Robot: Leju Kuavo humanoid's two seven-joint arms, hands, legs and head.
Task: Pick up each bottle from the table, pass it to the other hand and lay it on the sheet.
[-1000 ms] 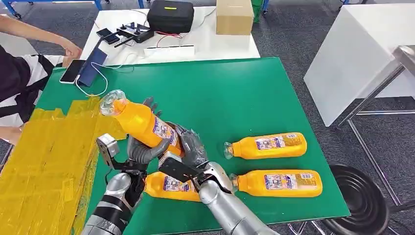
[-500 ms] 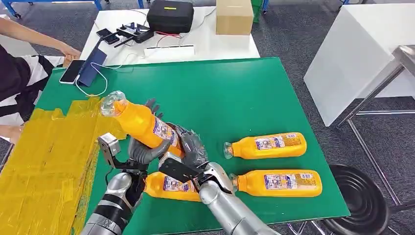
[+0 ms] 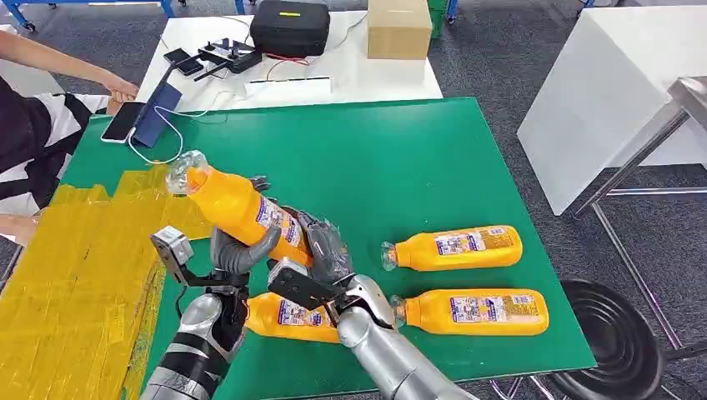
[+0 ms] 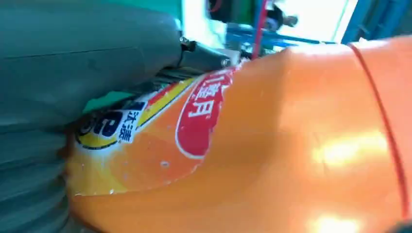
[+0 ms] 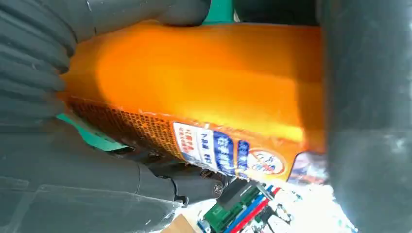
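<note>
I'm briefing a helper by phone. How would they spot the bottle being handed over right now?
On the green table, look near its front left, beside the yellow sheet. The orange plastic bottle there is gripped by the left hand and right hand. It alone is raised and tilted; the others lie flat.

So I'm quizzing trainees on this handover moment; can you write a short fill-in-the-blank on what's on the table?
1. The raised bottle is held by ____ hands, the left hand and the right hand.
2. ____ bottles lie on the green table.
3. The sheet is ____ in colour.

Missing words: both; three; yellow
</note>
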